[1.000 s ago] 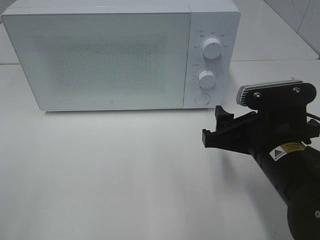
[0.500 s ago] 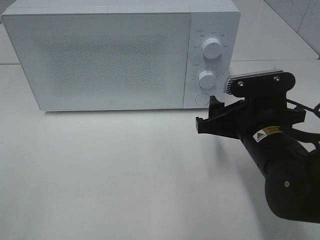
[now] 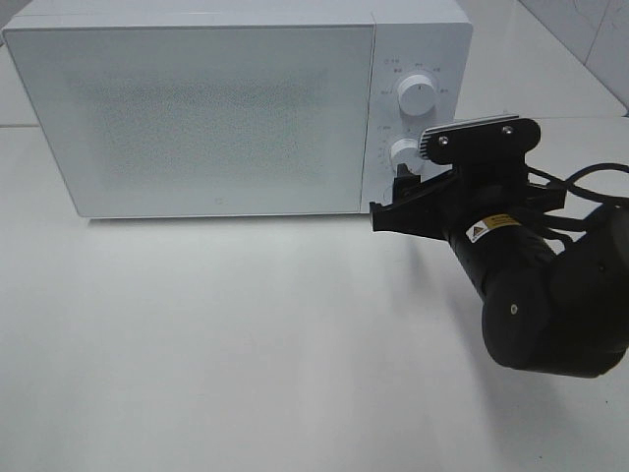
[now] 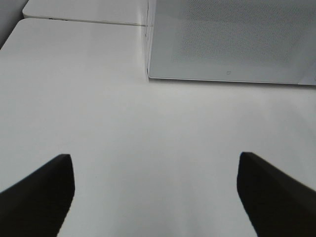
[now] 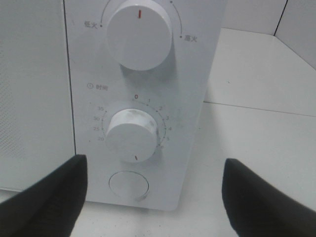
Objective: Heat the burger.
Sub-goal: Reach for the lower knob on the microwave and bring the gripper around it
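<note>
Because the microwave (image 3: pixel 197 108) has its door (image 3: pixel 206 128) shut and the frosted front hides the cavity, you cannot see the burger in any view. It shows nowhere on the table (image 3: pixel 197 344) either, so it is probably inside, though nothing confirms that. Your right gripper (image 3: pixel 389 201) hangs just in front of the control panel with its jaws spread wide and nothing between them. The step in hand looks like setting the timer dial (image 5: pixel 132 136), whose black mark points downward, away from the zero at the top. Line the jaws up so the dial sits centred between them, go in square to the panel, close evenly on its rim and turn without pushing, since a sideways shove could slide the oven on the smooth top. Keep off the power dial (image 5: pixel 139 34) above and the round button (image 5: pixel 128 185) below, which sits just beside the dial. Your left gripper (image 4: pixel 155 192) is also wide and empty, hovering over bare table well apart from the oven's front corner. The surface is plain matt white with little glare, and a pale tiled wall (image 3: pixel 590 25) rises close behind on the right.
</note>
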